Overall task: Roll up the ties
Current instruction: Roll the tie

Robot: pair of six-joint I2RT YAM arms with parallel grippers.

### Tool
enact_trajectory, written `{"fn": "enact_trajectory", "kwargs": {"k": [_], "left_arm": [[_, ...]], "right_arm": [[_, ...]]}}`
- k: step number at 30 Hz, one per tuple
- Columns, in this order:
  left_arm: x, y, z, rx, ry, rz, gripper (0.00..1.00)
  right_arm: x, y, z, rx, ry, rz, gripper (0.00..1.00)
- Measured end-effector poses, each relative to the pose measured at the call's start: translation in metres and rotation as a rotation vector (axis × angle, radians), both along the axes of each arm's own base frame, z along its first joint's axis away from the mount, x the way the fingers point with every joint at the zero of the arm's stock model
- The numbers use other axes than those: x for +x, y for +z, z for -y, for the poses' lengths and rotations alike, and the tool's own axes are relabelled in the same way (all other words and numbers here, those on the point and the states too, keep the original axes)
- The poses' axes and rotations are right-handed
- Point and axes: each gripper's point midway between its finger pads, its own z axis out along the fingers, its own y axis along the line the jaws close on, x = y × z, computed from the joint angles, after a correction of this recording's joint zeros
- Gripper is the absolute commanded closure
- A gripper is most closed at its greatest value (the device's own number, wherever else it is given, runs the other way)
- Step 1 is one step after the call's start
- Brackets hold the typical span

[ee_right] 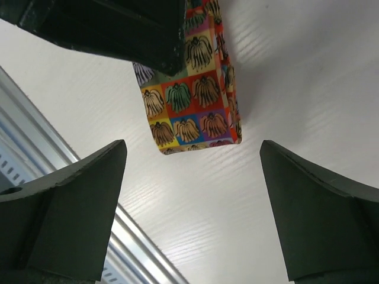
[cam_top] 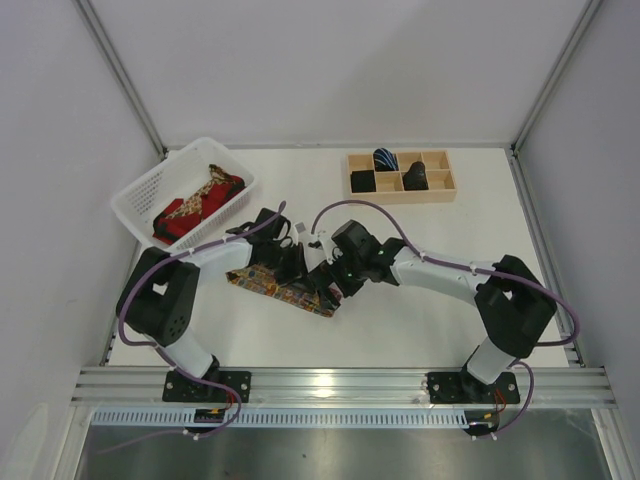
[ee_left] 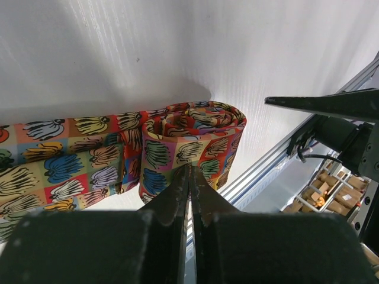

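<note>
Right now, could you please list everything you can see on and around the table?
patterned tie: one, multicoloured, table centre, one end rolled up
basket: one, white, rear left
loose ties: at least two, red and gold, in the basket
tray: one, wooden, rear right
rolled ties: one blue-striped, two black, in the tray
table: one, white
cables: two, purple, along the arms
left gripper: shut, at the roll
right gripper: open, over the patterned tie
</note>
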Motion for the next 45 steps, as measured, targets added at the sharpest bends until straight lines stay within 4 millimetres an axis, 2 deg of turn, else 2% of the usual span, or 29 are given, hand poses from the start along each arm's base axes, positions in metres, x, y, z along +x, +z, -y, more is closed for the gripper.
{"fn": "enact_trajectory", "kwargs": {"k": [8,12,20,35,45], "left_arm": [[0.0,-0.003,0.0,0.001,0.0,-0.001,0.93],[0.0,-0.003,0.0,0.001,0.0,-0.001,0.92],[0.003,-0.005,-0.005,-0.013,0.019,-0.006,0.92],[-0.004,-0.011,-0.009,-0.015,0.031,-0.037,0.92],[-0.006,-0.015,-0.012,-0.025,0.052,-0.057,0.84]], "right_arm": [[0.012,0.004,-0.022,-0.006,0.091,0.12,0.0],[0.015,-0.004,-0.031,-0.037,0.131,0.155,0.0],[0.013,-0.032,-0.03,-0.15,0.163,0.213,0.0],[0.011,-0.044,-0.034,-0.19,0.19,0.267,0.0],[0.006,-0.052,-0.037,-0.201,0.21,0.278,0.03]]}}
